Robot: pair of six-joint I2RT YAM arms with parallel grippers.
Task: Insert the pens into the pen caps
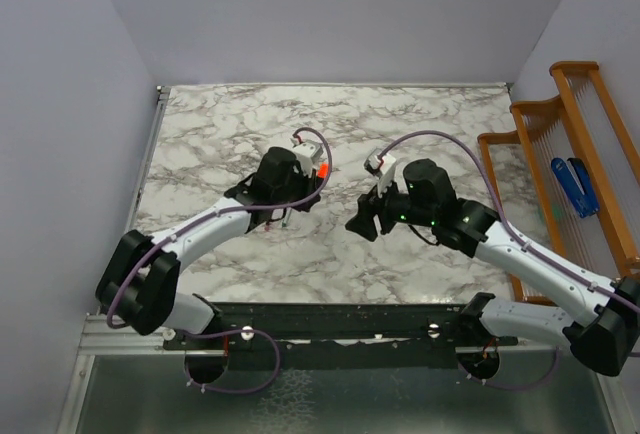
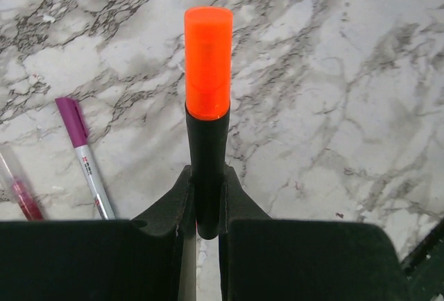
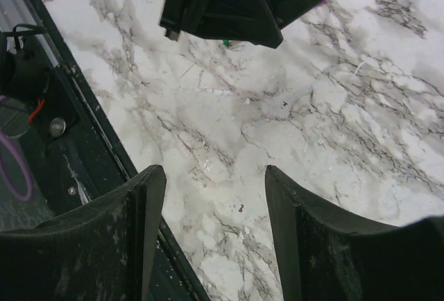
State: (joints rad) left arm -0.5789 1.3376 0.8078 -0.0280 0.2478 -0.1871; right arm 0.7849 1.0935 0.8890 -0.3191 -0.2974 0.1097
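Left end effector (image 2: pixel 207 193) grips marker (image 2: pixel 207 131), pen (image 2: pixel 91 176) unreadable

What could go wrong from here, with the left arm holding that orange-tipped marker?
The left gripper clamps the black marker only at the end far from its orange tip, so most of it sticks out; a sideways push might tilt it or make it slip. The silver-grey pen and the red-pink pen lie on the table nearby, so lowering could knock them. The right gripper hangs open and empty close to the left one; moving in might bump it.
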